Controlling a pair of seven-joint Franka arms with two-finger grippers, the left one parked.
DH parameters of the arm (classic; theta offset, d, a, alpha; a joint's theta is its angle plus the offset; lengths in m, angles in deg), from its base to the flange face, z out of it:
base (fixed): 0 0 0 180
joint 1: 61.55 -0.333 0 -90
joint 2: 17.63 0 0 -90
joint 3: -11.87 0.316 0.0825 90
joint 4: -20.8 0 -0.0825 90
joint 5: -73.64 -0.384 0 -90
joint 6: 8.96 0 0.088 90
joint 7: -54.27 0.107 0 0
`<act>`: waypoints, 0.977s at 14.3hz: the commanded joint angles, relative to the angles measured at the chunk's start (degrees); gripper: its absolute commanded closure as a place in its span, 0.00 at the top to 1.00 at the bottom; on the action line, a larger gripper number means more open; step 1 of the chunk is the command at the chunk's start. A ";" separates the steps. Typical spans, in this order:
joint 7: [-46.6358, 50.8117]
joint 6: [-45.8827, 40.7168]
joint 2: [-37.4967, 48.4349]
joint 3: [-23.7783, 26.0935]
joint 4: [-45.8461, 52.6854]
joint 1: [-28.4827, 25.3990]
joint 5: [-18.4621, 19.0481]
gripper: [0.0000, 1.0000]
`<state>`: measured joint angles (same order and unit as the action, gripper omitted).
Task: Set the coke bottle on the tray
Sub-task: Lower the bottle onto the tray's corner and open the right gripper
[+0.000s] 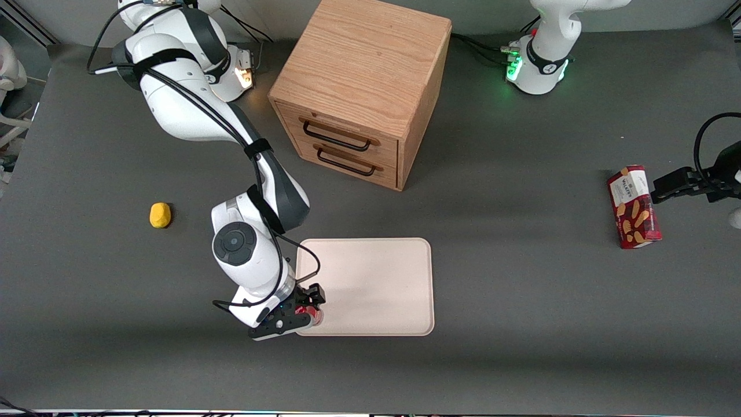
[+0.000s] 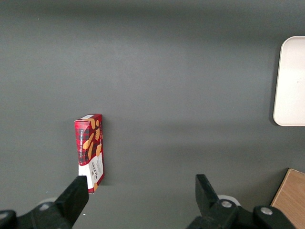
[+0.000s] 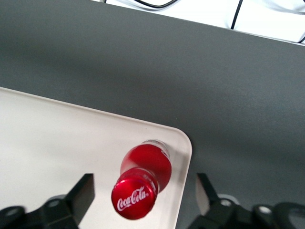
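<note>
The coke bottle (image 3: 143,179), small and red with a red cap bearing white script, stands upright on the tray (image 3: 57,143) close to a rounded corner. In the front view the bottle (image 1: 310,314) shows at the tray's (image 1: 370,284) corner nearest the camera, at the working arm's end. My right gripper (image 1: 308,306) hangs over the bottle. Its fingers (image 3: 83,193) are spread wide, one on each side of the cap, with clear gaps, not touching it (image 3: 144,196).
A wooden two-drawer cabinet (image 1: 362,92) stands farther from the camera than the tray. A yellow lemon-like lump (image 1: 160,215) lies toward the working arm's end. A red snack box (image 1: 634,207) lies toward the parked arm's end, also in the left wrist view (image 2: 89,145).
</note>
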<state>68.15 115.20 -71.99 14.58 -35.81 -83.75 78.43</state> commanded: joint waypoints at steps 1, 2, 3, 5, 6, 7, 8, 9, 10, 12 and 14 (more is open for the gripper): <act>2.20 1.08 1.10 0.19 -1.13 -0.13 1.54 1.00; 2.29 1.08 1.28 0.36 -1.13 -0.13 1.45 1.00; 2.38 1.08 1.45 0.54 -1.13 -0.04 1.45 1.00; 2.64 0.64 2.85 0.62 -1.22 -0.04 1.02 1.00; 3.86 -0.06 4.08 0.54 -1.48 -0.04 1.01 1.00; 5.18 -2.41 5.40 0.54 -1.92 0.13 1.01 1.00; 5.63 -4.35 6.97 0.54 -2.18 0.39 0.93 1.00; 5.72 -7.07 8.56 0.54 -2.45 0.74 0.92 1.00; 5.89 -10.40 10.75 0.45 -3.58 1.27 0.92 1.00; 6.24 -12.10 18.46 -0.16 -11.02 2.24 -0.64 1.00; 6.07 -11.40 27.60 -2.35 -21.30 3.47 -4.24 1.00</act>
<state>72.86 102.93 -56.57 14.06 -42.08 -81.40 77.22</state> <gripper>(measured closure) 0.000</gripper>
